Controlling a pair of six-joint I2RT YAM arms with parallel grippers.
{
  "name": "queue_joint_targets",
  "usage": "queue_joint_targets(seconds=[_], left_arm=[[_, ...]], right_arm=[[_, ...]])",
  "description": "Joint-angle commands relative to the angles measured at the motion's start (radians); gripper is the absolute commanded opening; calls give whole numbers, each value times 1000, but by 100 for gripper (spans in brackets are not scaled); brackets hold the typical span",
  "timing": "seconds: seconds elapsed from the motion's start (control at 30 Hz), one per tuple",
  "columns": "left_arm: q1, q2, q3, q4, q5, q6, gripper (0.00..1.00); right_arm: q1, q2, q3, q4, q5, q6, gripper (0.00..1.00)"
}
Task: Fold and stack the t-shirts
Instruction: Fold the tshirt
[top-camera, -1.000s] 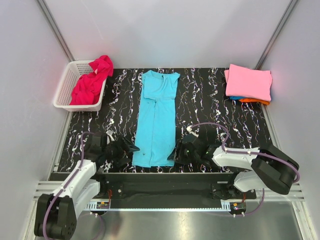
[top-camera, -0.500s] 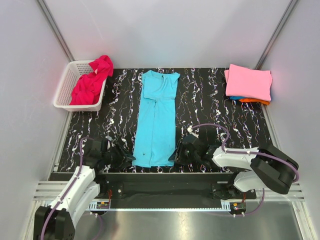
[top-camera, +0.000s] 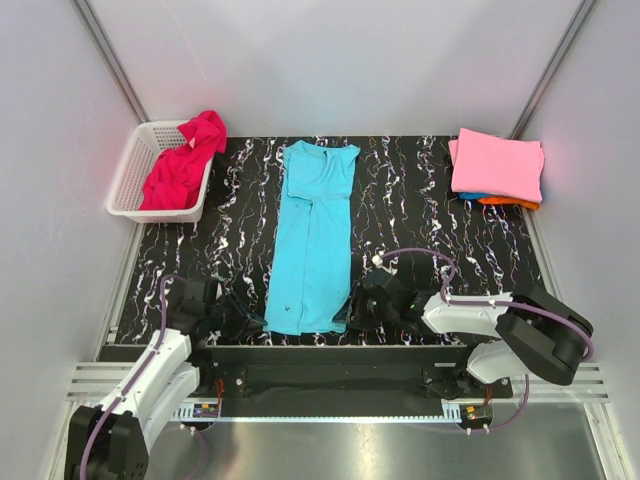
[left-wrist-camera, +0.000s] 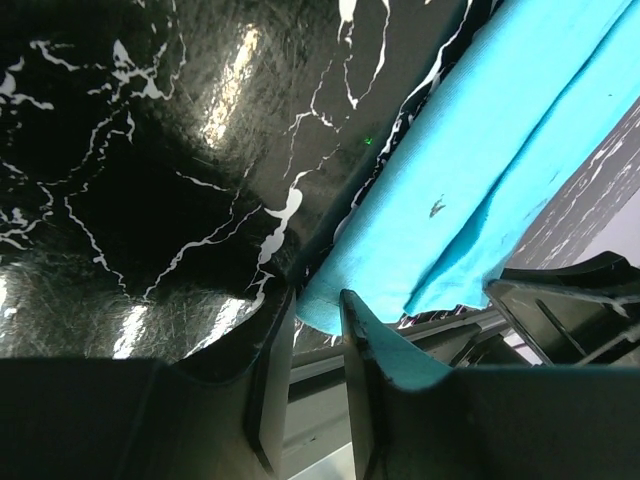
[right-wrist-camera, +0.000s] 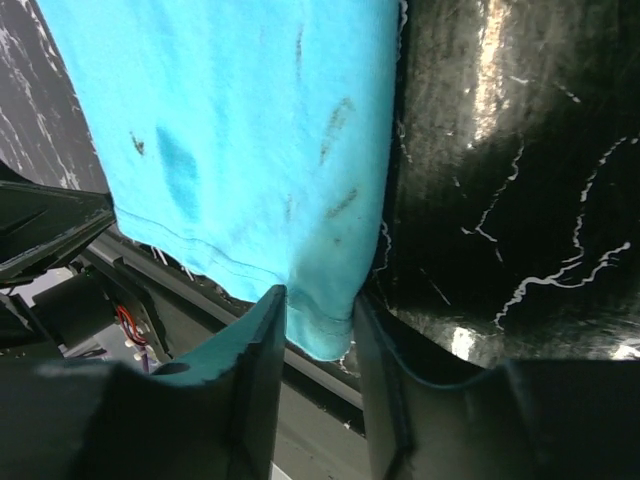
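Turquoise cloth is what I have between both sets of jaws. The turquoise t-shirt (top-camera: 313, 235) lies flat on the black marbled bench (top-camera: 420, 200), folded into a long narrow strip. Its collar points to the far side and its hem is at the near edge.

My left gripper (top-camera: 258, 318) sits low on the bench at the shirt's near left corner. In the left wrist view its jaws stand a narrow gap apart, with the tip of that corner between them. The cloth is not bunched, so I cannot call it a firm pinch.

My right gripper (top-camera: 352, 312) is at the near right corner. Its jaws are a little wider apart and flank the hem corner, which fills the space between them and lies smooth.

At the far left, a magenta-red t-shirt (top-camera: 185, 160) is heaped in the white basket (top-camera: 130, 170) and spills over its far rim. At the far right is a folded stack, with the pink t-shirt (top-camera: 497, 163) on top. The edges of the blue t-shirt (top-camera: 470, 196) and the orange t-shirt (top-camera: 510, 203) show beneath it.
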Motion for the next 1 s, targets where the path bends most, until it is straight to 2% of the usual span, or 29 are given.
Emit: queue_joint_targets(seconds=[0.0,0.13,0.27,0.37,0.43,0.57,0.6,0.63,0.97], left_arm=[[-5,3,9,23,-16,2,31],[-8,9,0,33,-10,2,35],[-6,17,-9,47,-3,5,35],[-8,15,-11,50,-3,5,33],[-8,15,-11,53,-2,5,26],[-9,26,-8,58,3,10,9],[-8,27,-4,58,4,12,5],[-8,30,-4,58,4,13,0],[-28,-32,29,58,33,16,0]], right_arm=[[12,10,-22,-129,36,-15,50],[18,-15,-24,-177,49,-11,52],[23,-10,-22,-180,49,-5,48],[25,4,-15,-181,45,-3,47],[26,7,-12,-181,42,-3,45],[29,21,-7,-180,37,-5,20],[28,19,-6,-184,37,-5,6],[29,18,-2,-187,39,-5,0],[45,-93,13,-315,60,-14,0]])
